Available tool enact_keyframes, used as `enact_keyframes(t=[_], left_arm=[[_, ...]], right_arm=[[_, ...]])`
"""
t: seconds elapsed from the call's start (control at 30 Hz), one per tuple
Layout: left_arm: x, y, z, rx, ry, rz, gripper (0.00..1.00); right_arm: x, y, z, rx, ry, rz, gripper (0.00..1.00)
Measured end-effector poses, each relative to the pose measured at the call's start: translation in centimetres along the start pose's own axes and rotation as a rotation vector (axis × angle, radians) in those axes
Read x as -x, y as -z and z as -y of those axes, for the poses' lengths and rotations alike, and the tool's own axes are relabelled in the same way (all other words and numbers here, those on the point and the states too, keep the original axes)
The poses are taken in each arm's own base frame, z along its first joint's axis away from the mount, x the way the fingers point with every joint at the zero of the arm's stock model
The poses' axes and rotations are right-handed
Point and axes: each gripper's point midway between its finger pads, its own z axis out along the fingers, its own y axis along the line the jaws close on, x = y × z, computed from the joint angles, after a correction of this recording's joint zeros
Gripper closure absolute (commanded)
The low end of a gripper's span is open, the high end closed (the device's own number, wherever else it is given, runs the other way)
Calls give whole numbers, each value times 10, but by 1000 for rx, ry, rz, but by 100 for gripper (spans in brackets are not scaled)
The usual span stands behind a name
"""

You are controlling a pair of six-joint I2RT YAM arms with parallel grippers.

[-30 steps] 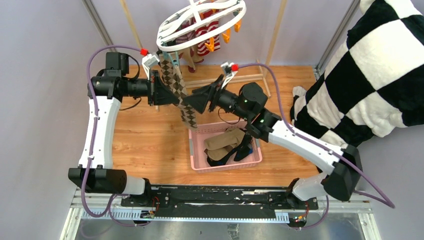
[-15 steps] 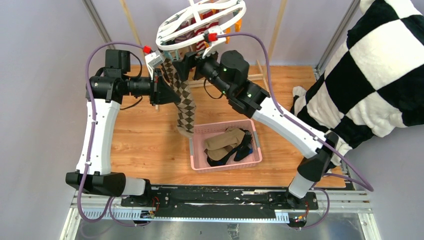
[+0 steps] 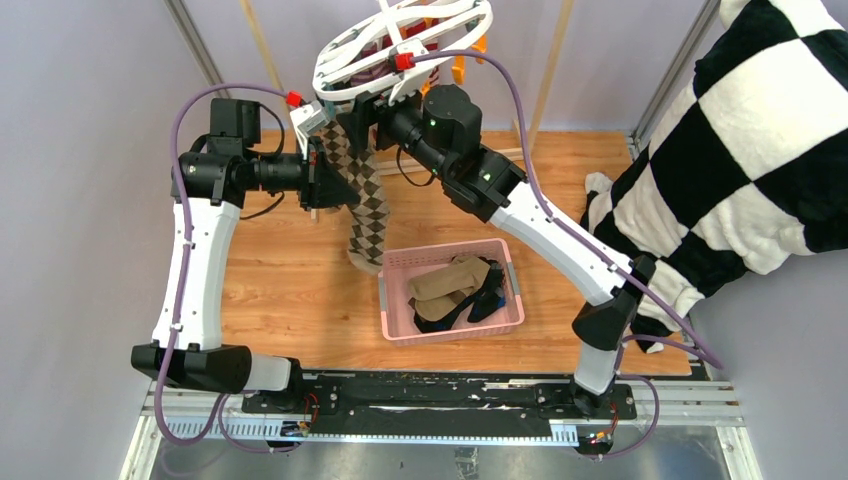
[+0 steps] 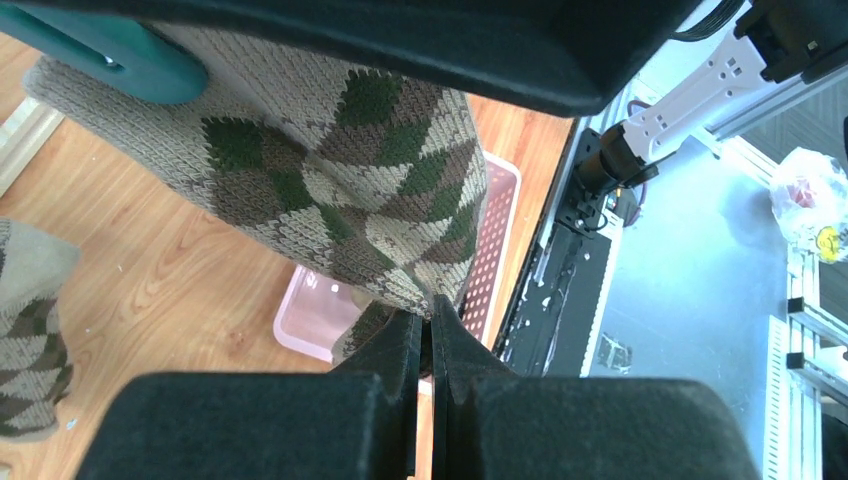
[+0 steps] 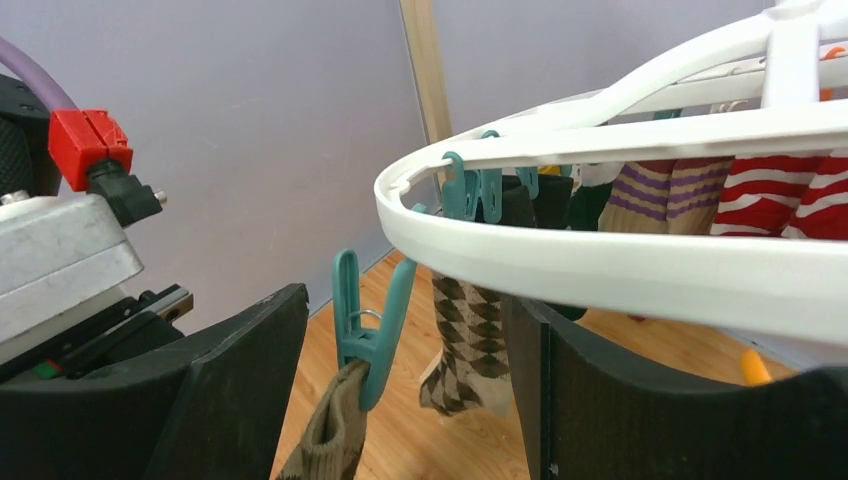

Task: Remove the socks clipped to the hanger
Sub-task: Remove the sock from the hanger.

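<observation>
The white hanger point(image 3: 400, 45) hangs at the top, its rim point(image 5: 600, 260) crossing the right wrist view. A brown argyle sock point(image 3: 365, 205) dangles from a teal clip point(image 5: 370, 330) on that rim. My left gripper point(image 3: 330, 185) is shut on this sock; in the left wrist view the knit point(image 4: 340, 180) is pinched at my left gripper point(image 4: 430, 320). My right gripper point(image 5: 405, 320) stands open with the teal clip and the sock's cuff between its fingers, just under the rim. A second argyle sock point(image 5: 465, 340) and red-and-white striped socks point(image 5: 790, 190) hang further back.
A pink slotted basket point(image 3: 400, 330) on the wooden floor holds a tan sock point(image 3: 445, 285) and a black-and-blue one point(image 3: 485, 300). A big black-and-white checkered cloth point(image 3: 740, 130) fills the right side. Wooden rack posts point(image 3: 555, 60) stand behind the hanger.
My right arm has swung up and left from above the basket to the hanger's rim, its open jaws now around the teal clip. My left gripper kept its hold on the argyle sock.
</observation>
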Motion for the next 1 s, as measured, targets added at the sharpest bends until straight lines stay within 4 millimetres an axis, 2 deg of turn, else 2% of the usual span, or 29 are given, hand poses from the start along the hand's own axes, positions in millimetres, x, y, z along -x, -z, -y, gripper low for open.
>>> enact_keyframes(t=[0.2,0.33,0.4,0.57,0.7,0.93,0.97,1.0], left_arm=[[0,1,0,16,-6,-2,100],[0,3,2,18,-14,1,100],[1,3,2,19,-15,2,100],[0,3,2,21,-12,1,100],[0,4,2,28,-14,0,100],[-10,7,5,58,-21,-12,100],[-13,7,6,61,-20,-16,100],[-18,7,6,65,-16,-22,100]], right_arm=[[-6,-14,-1,0,12,-1,38],[-14,-19,0,-1,14,-18,37],[-14,-19,-1,4,14,-19,41],[-9,-18,-4,22,15,-8,79],[3,-19,-5,21,2,17,99],[12,-20,2,18,-31,44,100],[13,-20,3,19,-38,44,99],[12,-20,3,23,-43,43,94]])
